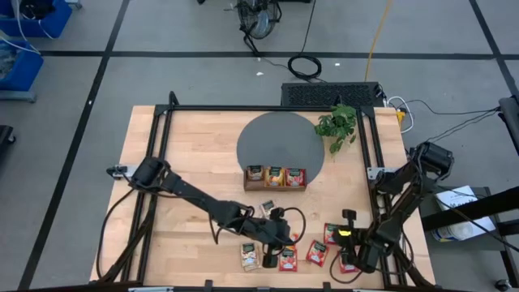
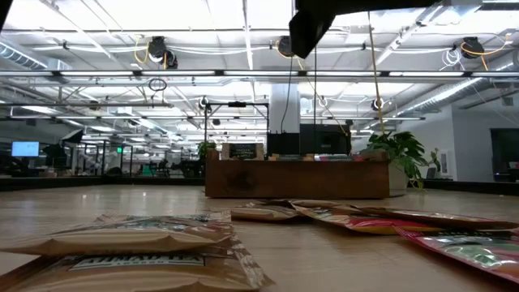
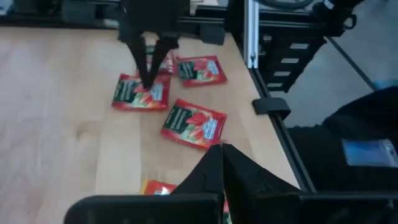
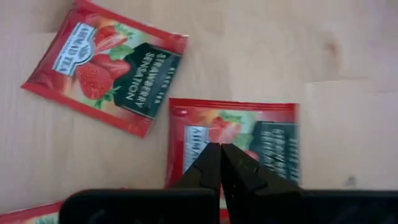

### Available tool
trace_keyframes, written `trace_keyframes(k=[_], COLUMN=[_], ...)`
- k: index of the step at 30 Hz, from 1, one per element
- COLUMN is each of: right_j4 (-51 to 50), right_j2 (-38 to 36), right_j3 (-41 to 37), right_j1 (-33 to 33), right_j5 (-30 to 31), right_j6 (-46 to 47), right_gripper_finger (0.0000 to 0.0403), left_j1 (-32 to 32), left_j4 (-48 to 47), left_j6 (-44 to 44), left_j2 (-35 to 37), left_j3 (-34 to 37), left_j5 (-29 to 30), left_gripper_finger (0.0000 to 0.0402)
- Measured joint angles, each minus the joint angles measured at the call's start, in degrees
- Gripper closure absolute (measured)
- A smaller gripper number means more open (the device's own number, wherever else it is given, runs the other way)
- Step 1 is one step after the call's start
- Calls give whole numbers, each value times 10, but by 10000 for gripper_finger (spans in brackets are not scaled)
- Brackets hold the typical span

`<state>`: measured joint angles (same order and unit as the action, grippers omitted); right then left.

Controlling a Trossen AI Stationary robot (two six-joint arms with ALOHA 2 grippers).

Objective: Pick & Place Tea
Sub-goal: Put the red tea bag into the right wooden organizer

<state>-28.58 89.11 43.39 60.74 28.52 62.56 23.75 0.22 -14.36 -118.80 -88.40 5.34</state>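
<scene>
Both grippers work at the bottom edge of the high view. Left gripper (image 1: 280, 238), at bottom centre, has its fingers pressed together; in its wrist view an orange-yellow sachet (image 3: 157, 187) shows just beside the tips at the lower left, but whether a corner is pinched between them I cannot tell. Right gripper (image 1: 350, 253), at bottom right, is closed too, its tips coming down onto a red sachet (image 4: 273, 140) in the centre of its wrist view, with a second red sachet (image 4: 106, 74) lying free at the upper left of that picture. In my judgement the step in hand is picking up one sachet. To do it well, a gripper should catch only one thin edge, lift slowly, and check that no neighbour sachet rides up, because these packets are flat and can slip from the fingers. Loose sachets lie close together along the bottom of the high view: a beige-green sachet (image 1: 250, 256) at bottom centre and red ones to its right. Farther up, at the centre, the wooden tray (image 1: 276, 186) already holds three sachets standing in its slots, on the edge of a dark round mat (image 1: 268, 138), with a small plant (image 1: 339, 126) at the upper right. Hard to see is the contact under both pairs of tips. In the low view the nearest sachets hide the ones behind.
</scene>
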Motion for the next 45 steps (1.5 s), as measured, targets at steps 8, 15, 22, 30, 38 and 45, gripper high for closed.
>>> trace_keyframes(k=[8,15,22,30,38,45], right_j4=[199,247,289,389,428,400], right_j2=[28,35,36,37,31,29], right_j3=[-81,-108,-108,-109,-68,-8], right_j1=[-18,-22,-57,-129,-175,-150], right_j5=[24,28,21,-6,-26,-37], right_j6=[-56,-80,-162,-320,-420,-401], right_gripper_finger=[403,403,403,403,403,403], left_j1=[8,6,-8,-28,-31,-38], left_j4=[-29,-27,8,46,57,41], left_j6=[-38,-29,-67,-68,-45,-34], left_j2=[0,0,-23,-82,-85,-85], left_j3=[0,0,1,2,1,1], left_j5=[44,90,100,65,69,72], left_gripper_finger=[372,371,371,370,338,306])
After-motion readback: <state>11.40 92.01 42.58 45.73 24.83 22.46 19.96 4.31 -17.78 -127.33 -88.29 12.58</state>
